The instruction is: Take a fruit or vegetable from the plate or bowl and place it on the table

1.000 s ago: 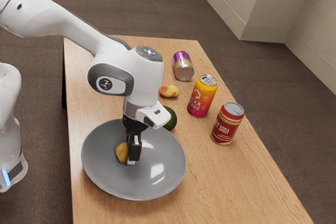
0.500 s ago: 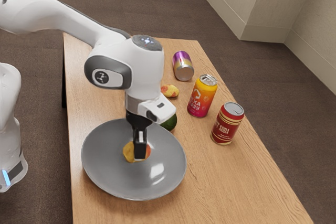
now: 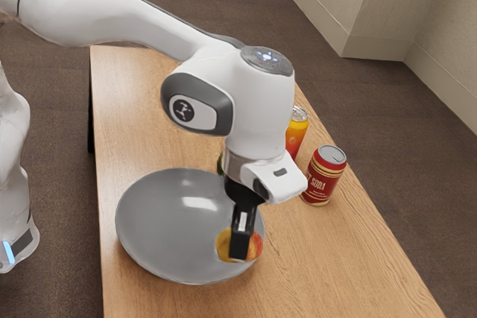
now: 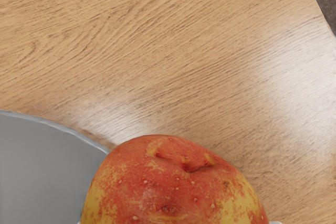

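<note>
In the exterior view my gripper (image 3: 240,242) is shut on a red and yellow fruit (image 3: 223,246), which shows on both sides of the black fingers. Gripper and fruit overlap the rim of the grey bowl (image 3: 168,221) on the exterior view's right; the fruit looks raised above it. The wrist view has the fruit (image 4: 173,187) large at the lower edge, with the bowl (image 4: 42,166) beside it and the wooden table (image 4: 157,40) beyond.
A red soda can (image 3: 323,176) stands on the table (image 3: 335,266) near its far long edge. Partly behind the hand is an orange can (image 3: 297,135). A sliver of a dark green item (image 3: 220,163) peeks out beside the hand.
The fruit has left the bowl's middle with my gripper, moving toward the exterior view's right and the bowl's rim. My arm now covers the purple can and the small fruit on the table.
</note>
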You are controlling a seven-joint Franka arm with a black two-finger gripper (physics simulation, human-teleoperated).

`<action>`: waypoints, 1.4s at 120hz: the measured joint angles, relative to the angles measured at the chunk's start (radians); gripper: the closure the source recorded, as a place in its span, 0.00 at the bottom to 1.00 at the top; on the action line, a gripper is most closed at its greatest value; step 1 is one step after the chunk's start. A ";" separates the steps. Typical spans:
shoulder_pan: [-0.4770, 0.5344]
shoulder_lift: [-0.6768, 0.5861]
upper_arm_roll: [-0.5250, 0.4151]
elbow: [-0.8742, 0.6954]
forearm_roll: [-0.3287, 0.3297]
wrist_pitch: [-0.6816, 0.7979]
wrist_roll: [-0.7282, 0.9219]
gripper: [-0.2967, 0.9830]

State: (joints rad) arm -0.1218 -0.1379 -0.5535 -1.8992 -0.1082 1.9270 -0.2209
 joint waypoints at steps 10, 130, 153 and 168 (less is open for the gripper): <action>-0.011 0.104 -0.001 0.104 0.050 -0.021 -0.003 0.53; -0.178 0.704 0.060 0.778 0.381 -0.251 -0.021 0.53; -0.172 0.705 0.064 0.778 0.377 -0.253 -0.019 0.39; -0.154 0.704 0.063 0.777 0.368 -0.248 -0.017 0.30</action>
State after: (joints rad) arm -0.2762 0.5666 -0.4902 -1.1223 0.2602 1.6785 -0.2384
